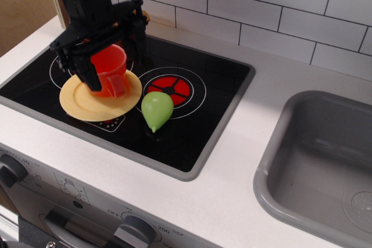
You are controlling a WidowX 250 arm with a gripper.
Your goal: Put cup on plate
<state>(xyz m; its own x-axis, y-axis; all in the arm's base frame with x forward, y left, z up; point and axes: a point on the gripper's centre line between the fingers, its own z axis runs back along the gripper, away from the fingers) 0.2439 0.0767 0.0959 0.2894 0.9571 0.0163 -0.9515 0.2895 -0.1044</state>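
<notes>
The red-orange cup [110, 72] stands upright on the pale-yellow plate [77, 103], which lies on the left front of the black hob. Its wide mouth faces up. My gripper [114, 62] hangs just above and around the cup with its jaws spread apart. One finger [90, 76] stands close at the cup's left side, the other [139, 38] is behind it to the right, clear of the cup. The gripper looks open, with the cup resting on the plate.
A green pear-shaped toy [156, 109] lies on the hob right of the plate. An amber pot [143, 15] is mostly hidden behind my gripper at the back. A grey sink [273, 161] is at the right. Stove knobs [11, 170] line the front edge.
</notes>
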